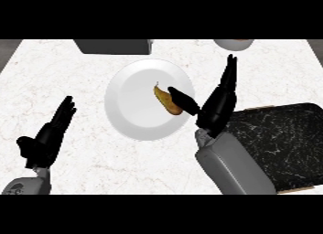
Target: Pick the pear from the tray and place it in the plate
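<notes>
- The left hand (47,135) shows at the lower left of the frame, above the white marbled desk (69,68). Its fingers are straight and point up and slightly right, the thumb sticks out to the left, and it grasps nothing.
- The right forearm (233,163) comes in from the lower edge right of centre, lying partly over the left edge of the tray.
- The tray (285,137) is dark with pale veining and fills the lower right of the frame. No object shows on the part of it that is visible.
- The right hand (218,103) sits just right of centre, between tray and plate. Its fingers are straight and point up toward the top of the frame; the thumb stretches left over the plate's right rim. The hand is released, holding nothing.
- The thumb tip is at the pear's upper right side; whether they touch, I cannot tell.
- The white plate (133,107) lies at the middle of the frame, left of the right hand.
- The pear (167,101) lies on the plate, right of its centre. Its long axis runs from upper left to lower right, with the thin stem at the upper left end and the broad end at the lower right.
- At the top edge, a grey box (113,45) sits left of centre and a pale round object (233,44) right of centre, both cut off.
</notes>
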